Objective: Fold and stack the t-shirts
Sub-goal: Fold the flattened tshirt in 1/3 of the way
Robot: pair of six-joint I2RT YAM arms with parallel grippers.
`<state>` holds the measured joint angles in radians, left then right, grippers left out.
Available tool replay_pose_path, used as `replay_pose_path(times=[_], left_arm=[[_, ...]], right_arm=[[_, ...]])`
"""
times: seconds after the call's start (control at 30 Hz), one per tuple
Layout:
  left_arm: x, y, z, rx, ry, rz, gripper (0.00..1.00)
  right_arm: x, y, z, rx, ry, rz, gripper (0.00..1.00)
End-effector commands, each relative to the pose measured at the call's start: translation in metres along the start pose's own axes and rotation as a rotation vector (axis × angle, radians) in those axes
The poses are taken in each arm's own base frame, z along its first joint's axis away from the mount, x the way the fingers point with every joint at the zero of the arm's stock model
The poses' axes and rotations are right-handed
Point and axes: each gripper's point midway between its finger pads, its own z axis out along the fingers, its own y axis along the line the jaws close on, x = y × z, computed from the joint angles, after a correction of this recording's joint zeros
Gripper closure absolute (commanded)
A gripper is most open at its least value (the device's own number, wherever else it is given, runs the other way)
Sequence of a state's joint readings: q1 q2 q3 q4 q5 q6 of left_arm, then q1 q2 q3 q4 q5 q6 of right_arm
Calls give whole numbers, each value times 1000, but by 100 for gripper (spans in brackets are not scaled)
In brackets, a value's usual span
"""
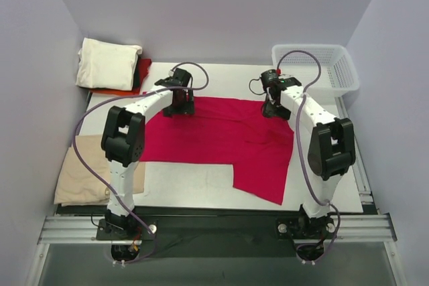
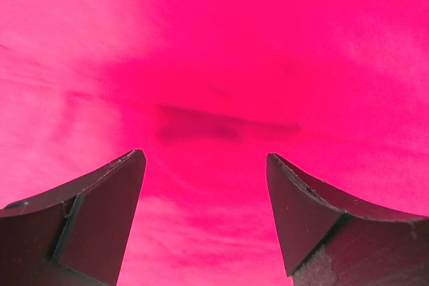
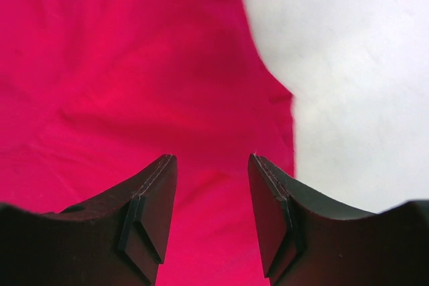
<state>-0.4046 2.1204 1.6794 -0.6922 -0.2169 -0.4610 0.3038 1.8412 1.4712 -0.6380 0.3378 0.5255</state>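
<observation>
A bright crimson t-shirt (image 1: 221, 140) lies spread on the white table, with one flap reaching toward the near right. My left gripper (image 1: 179, 109) hovers over its far left part, jaws open; in the left wrist view the red cloth (image 2: 214, 45) fills the frame and nothing sits between the fingers (image 2: 204, 155). My right gripper (image 1: 275, 110) stands open over the shirt's far right edge; the right wrist view shows crimson cloth (image 3: 120, 65) under the jaws (image 3: 211, 157) and bare table (image 3: 355, 65) to the right. A folded cream-white t-shirt (image 1: 107, 63) rests on an orange-red one (image 1: 115, 90) at the back left.
A tan-beige t-shirt (image 1: 82, 177) lies at the table's left front edge, beside the left arm. A white lattice basket (image 1: 322, 66) stands at the back right corner. Grey walls close in on three sides.
</observation>
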Motion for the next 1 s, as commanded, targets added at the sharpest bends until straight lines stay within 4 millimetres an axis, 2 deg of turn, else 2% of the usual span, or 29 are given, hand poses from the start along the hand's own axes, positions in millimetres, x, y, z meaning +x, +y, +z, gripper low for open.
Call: replay_pose_path(times=[0.0,0.03,0.07,0.1,0.13,0.17,0.2,0.23,0.27,0.3,0.37,0.4,0.43,0.6,0.7,0.83,0.87,0.97], left_arm=[[-43,18,-5,-21,-83,-73,16],[-52,20,-4,-25,-95,-89,16],[-56,30,0,-46,-90,-107,16],[-52,37,10,-76,-62,-110,16],[-59,39,10,-85,-73,-129,16],[-64,50,14,-106,-71,-153,16],[-57,57,22,-138,-40,-156,15],[-58,61,25,-143,-32,-174,15],[-65,62,26,-135,-38,-188,15],[-57,68,35,-148,6,-196,15],[-56,73,39,-170,28,-214,15],[-56,75,43,-184,51,-216,15],[-54,75,46,-189,63,-220,15],[-43,81,57,-203,140,-257,15],[-38,87,64,-194,179,-299,16],[-44,93,68,-174,181,-339,16],[-47,94,68,-169,177,-344,16],[-50,92,70,-139,179,-350,16]], right_arm=[[0,18,13,-15,52,-65,53],[-5,26,21,-19,65,-66,53],[-7,32,25,-27,70,-65,52],[-9,37,29,-44,82,-63,52],[-4,40,40,-36,117,-69,52],[-15,48,39,-56,105,-58,52],[-15,53,42,-68,118,-60,52],[-11,57,50,-60,144,-66,52],[-17,64,50,-79,137,-62,51],[-18,68,52,-86,145,-60,51],[-10,74,60,-93,192,-68,51],[-14,78,59,-107,189,-64,51],[-7,79,64,-105,219,-66,51],[-4,88,70,-119,263,-65,51],[-10,91,76,-129,283,-52,51],[-18,95,85,-141,298,-39,50],[-27,98,83,-156,280,-26,49],[-38,98,88,-183,277,2,48]])
